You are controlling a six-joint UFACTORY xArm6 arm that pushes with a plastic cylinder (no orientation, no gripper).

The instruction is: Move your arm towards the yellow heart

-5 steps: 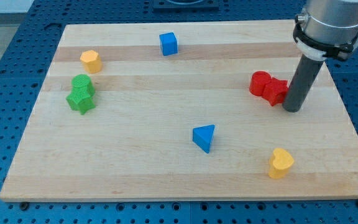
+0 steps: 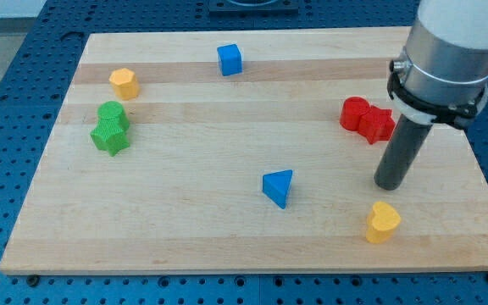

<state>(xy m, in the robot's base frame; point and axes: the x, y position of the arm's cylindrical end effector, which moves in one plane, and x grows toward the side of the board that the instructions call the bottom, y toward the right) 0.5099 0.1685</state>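
Blocks: 2 red, 2 green, 2 blue, 2 yellow; 1 yellow heart (image 2: 383, 222).

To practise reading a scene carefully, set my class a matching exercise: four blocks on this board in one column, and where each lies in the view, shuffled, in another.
Blocks:
1. blue cube
2. yellow heart
3. green blocks
4. blue triangle

Places:
A. at the view's left edge
B. near the view's bottom right, just below my tip
C. near the view's top
D. near the middle, toward the view's bottom

Pairs: 1-C, 2-B, 3-A, 4-D
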